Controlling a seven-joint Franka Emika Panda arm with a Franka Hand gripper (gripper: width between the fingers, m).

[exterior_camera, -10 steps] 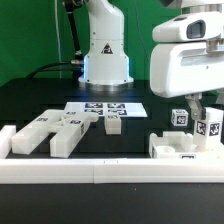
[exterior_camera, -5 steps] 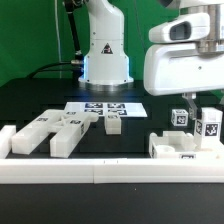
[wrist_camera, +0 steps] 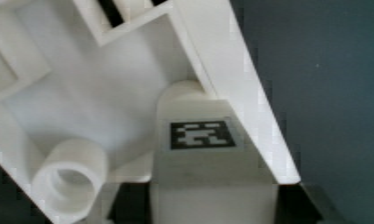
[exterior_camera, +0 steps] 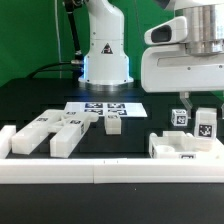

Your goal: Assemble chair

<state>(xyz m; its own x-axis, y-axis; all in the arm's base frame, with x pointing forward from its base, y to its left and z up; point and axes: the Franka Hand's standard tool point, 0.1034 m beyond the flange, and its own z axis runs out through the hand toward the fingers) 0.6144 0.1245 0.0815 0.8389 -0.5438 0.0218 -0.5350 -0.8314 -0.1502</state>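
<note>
Wrist view gives you the clearest look at the grip: the gripper is pinching a tagged bar. The two dark fingers press on its opposite sides, and its black-and-white tag faces the camera. Close behind the bar lies the white framework of the partly built chair, with a slanted rail and a short round peg beside the bar. From this angle you cannot tell whether the bar touches the framework or hangs just clear of it.

Turn to the exterior view and you find the arm's wrist housing filling the upper right. The held bar hangs upright under it, at the right of the table on the near side, directly over the partly built chair. A tagged cube stands just left of the bar, behind the same low white structure.

At the left near side you have the loose chair pieces: two blocky ones lying side by side, and a smaller one a little to their right. The marker board lies flat just beyond them at the table's middle, in front of the robot's base. The long white border rail runs along the near edge.
</note>
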